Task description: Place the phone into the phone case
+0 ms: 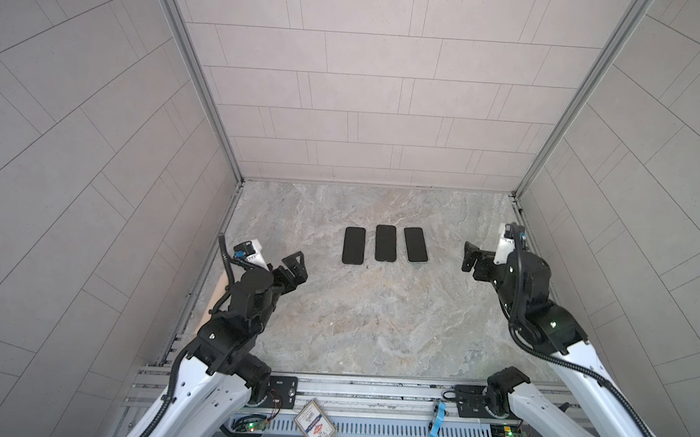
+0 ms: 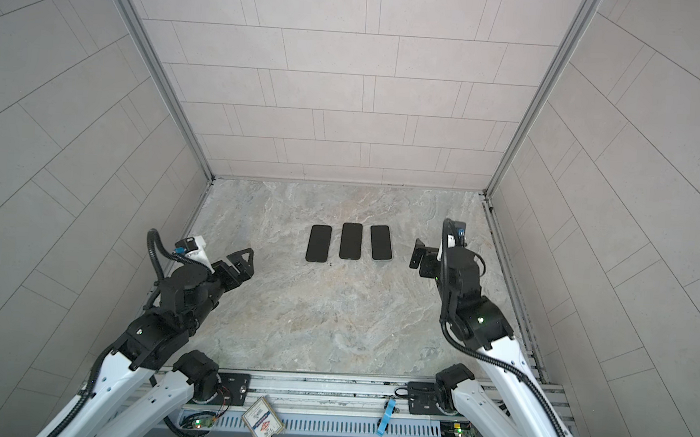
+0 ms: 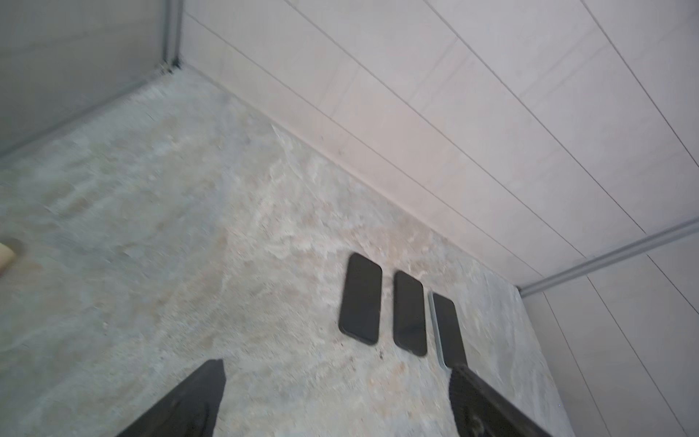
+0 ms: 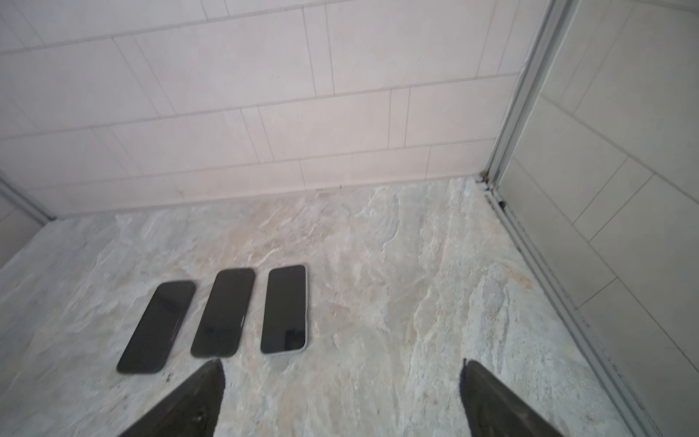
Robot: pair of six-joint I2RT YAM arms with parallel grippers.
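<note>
Two arms rise from the base rail [image 1: 371,389] at the near edge, where a printed card [image 1: 314,423] and a blue clip [image 1: 437,420] hang.

The left arm [image 1: 224,336] reaches over the near left of the worktop [image 1: 375,321]. The left jaws are spread wide, and the left wrist view shows nothing held between them. A tan object [image 1: 220,287] beside this arm at the worktop's edge is mostly hidden and cannot be identified.

The right arm [image 1: 542,318] stands a little farther in on the right. The right jaws are likewise wide open and hold nothing.

Beyond both, near the middle of the worktop, three dark slabs lie flat in a row, close together but apart and well clear of either arm.
- The right phone [image 1: 416,245] has a pale rim around its dark face. This reads as the phone case [image 3: 436,329] already fitted.
- The left phone [image 1: 353,245] and middle phone [image 1: 385,243] show no distinct rim. Whether they are cased cannot be told.

The tiled back wall [image 1: 388,105] stands farthest away.

Assessment: no loose, empty case is visible. At least one insertion appears complete, and both arms are disengaged. What is left, if anything, is to confirm the seating at the corners, which these views are too small to show.
</note>
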